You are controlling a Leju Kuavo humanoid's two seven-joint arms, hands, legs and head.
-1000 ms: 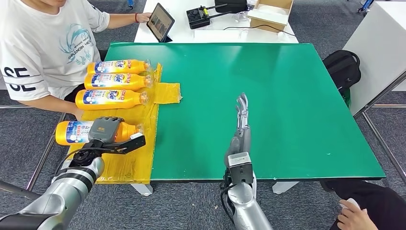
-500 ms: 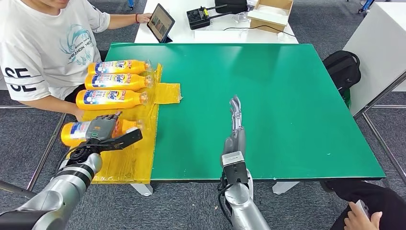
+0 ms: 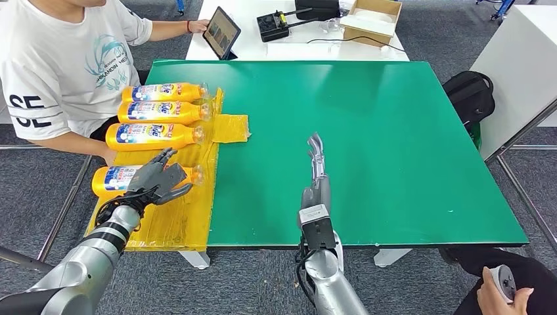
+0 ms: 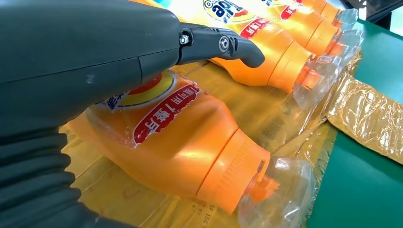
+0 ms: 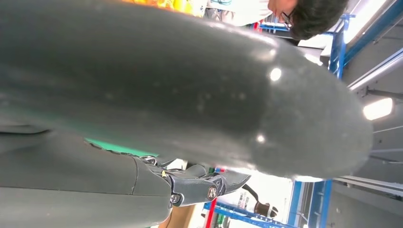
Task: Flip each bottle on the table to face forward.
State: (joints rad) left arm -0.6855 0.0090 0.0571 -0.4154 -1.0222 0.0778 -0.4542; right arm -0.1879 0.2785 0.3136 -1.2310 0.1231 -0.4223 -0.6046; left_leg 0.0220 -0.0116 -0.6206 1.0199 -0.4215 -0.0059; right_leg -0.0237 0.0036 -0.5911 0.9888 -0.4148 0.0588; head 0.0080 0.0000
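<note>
Four orange bottles with blue and white labels lie on their sides on a yellow plastic sheet [image 3: 177, 220] at the left edge of the green table [image 3: 394, 144], caps pointing right. Three of them [image 3: 155, 111] lie in a row at the back. The nearest bottle [image 3: 111, 178] lies label up under my left hand [image 3: 159, 178], whose fingers are spread above it. The left wrist view shows this bottle [image 4: 185, 137] close below the hand [image 4: 95, 47], with its clear cap cover [image 4: 275, 190]. My right hand [image 3: 317, 172] hovers over the table's middle front, fingers straight, holding nothing.
A person in a white T-shirt [image 3: 59, 65] sits at the table's left side, close to the bottles, touching a tablet [image 3: 220, 31]. A white table behind carries a box [image 3: 371, 16] and devices. A black backpack [image 3: 469, 92] lies right of the table.
My left hand has let go of the nearest bottle and spread its fingers; the bottle has shifted slightly right with its label up. My right hand has drifted left.
</note>
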